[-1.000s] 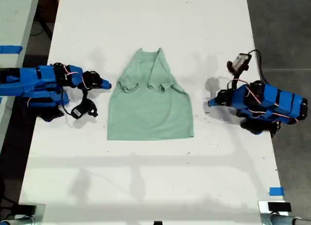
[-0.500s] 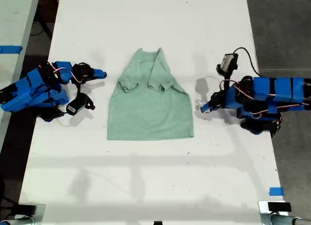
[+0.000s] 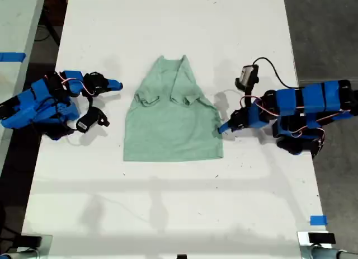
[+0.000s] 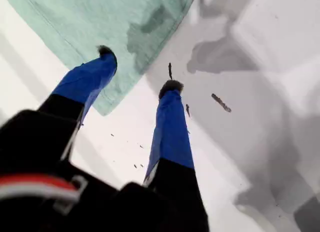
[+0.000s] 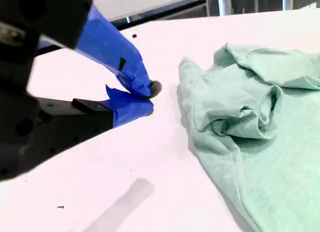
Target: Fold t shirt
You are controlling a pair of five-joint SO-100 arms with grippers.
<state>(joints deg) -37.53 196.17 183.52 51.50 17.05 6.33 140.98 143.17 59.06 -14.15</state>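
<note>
Straddling shirt edge: my first end effector (image 4: 137,66) (image 3: 222,128), jaws apart over the t shirt (image 3: 172,116) (image 4: 105,26) (image 5: 255,132).
Second end effector (image 5: 150,97) (image 3: 114,85): pinched together, beside the shirt's sleeve.

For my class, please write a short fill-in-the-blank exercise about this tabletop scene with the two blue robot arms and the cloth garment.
1. The t-shirt lying on the white table is pale ____ in colour.
2. My first gripper reaches the shirt's edge with its jaws ____.
3. My second gripper sits beside the shirt with its jaws ____.
4. Both sleeves are folded ____ onto the body of the shirt.

Missing words: green; open; shut; inward
</note>
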